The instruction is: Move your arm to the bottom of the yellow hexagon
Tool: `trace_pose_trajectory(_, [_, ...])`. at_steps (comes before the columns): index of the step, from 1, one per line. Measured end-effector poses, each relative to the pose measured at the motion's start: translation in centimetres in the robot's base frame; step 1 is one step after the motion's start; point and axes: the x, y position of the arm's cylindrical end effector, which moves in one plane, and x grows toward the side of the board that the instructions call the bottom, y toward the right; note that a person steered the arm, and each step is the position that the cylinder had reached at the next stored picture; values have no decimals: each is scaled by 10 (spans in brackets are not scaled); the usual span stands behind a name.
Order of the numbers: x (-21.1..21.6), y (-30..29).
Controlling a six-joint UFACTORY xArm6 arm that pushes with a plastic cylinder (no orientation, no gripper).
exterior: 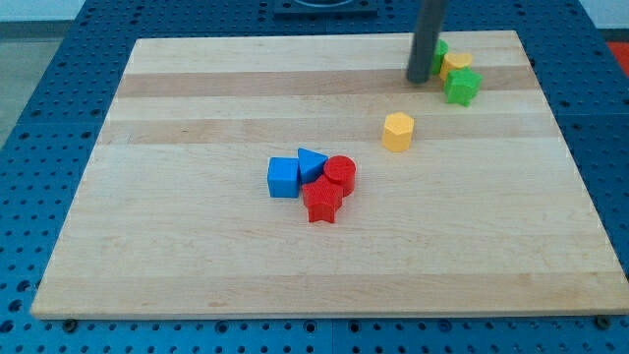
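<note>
The yellow hexagon stands alone on the wooden board, right of centre. My tip rests on the board near the view's top, up and slightly right of the hexagon, apart from it. Right next to my tip, on its right, is a cluster: a green block partly hidden behind the rod, a yellow block and a green star.
Near the board's centre sits a tight group: a blue cube, a blue triangle, a red cylinder and a red star. The wooden board lies on a blue perforated table.
</note>
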Motion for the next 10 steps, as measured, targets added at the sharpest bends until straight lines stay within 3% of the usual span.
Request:
trace_pose_trajectory(1, [-9,-12])
trace_pose_trajectory(2, [-63,29])
trace_pose_trajectory(5, [-34,81])
trace_pose_trajectory(6, [-34,78])
trace_pose_trajectory(7, [-38,30])
trace_pose_trajectory(8, [-12,-31])
trace_pose_trajectory(10, [133,-50])
